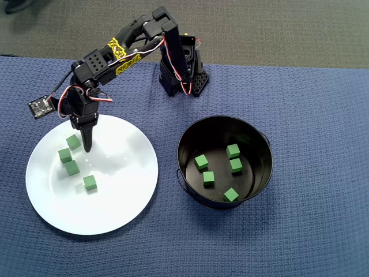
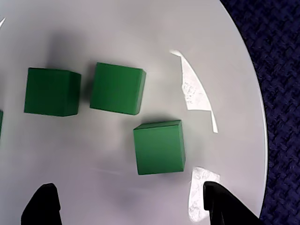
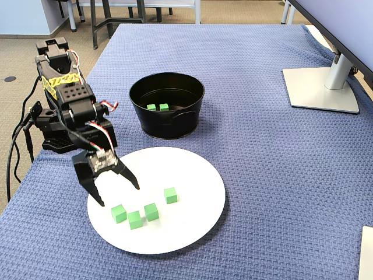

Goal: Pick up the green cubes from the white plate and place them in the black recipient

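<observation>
Several green cubes lie on the left half of the white plate [image 1: 115,208]; in the overhead view the nearest one [image 1: 73,141] sits just left of my gripper [image 1: 87,144]. The fixed view shows the gripper [image 3: 118,195] open, hanging over the plate's [image 3: 192,175] left rim, with a cube [image 3: 119,213] just below it. In the wrist view the fingertips [image 2: 44,204] frame bare plate [image 2: 93,37], and three cubes lie ahead, the closest [image 2: 159,147] off to the right. The black recipient [image 1: 187,173] holds several cubes [image 1: 200,161].
The arm's base [image 1: 181,75] stands at the back edge of the blue cloth [image 1: 323,231]. A monitor foot [image 3: 323,87] stands at the far right of the fixed view. The recipient [image 3: 167,125] sits beyond the plate there.
</observation>
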Available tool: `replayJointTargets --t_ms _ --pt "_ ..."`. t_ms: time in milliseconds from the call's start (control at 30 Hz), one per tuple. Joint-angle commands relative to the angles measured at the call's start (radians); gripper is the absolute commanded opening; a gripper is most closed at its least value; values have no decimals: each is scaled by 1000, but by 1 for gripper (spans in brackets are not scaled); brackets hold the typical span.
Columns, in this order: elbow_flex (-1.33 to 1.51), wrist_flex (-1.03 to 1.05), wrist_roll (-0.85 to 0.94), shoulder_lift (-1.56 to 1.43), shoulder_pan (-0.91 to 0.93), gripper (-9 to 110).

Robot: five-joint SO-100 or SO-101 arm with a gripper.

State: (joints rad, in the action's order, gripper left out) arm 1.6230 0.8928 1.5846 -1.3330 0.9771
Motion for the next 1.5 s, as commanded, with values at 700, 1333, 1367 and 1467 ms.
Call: replayJointTargets --t_ms 700,1333,1367,1467 --pt "-181 -80 25 169 35 13" --pt "-126 -14 -258 -118 0 0" --pt "-104 -3 -299 -167 -8 0" --pt "-23 17 -482 -319 -49 0"
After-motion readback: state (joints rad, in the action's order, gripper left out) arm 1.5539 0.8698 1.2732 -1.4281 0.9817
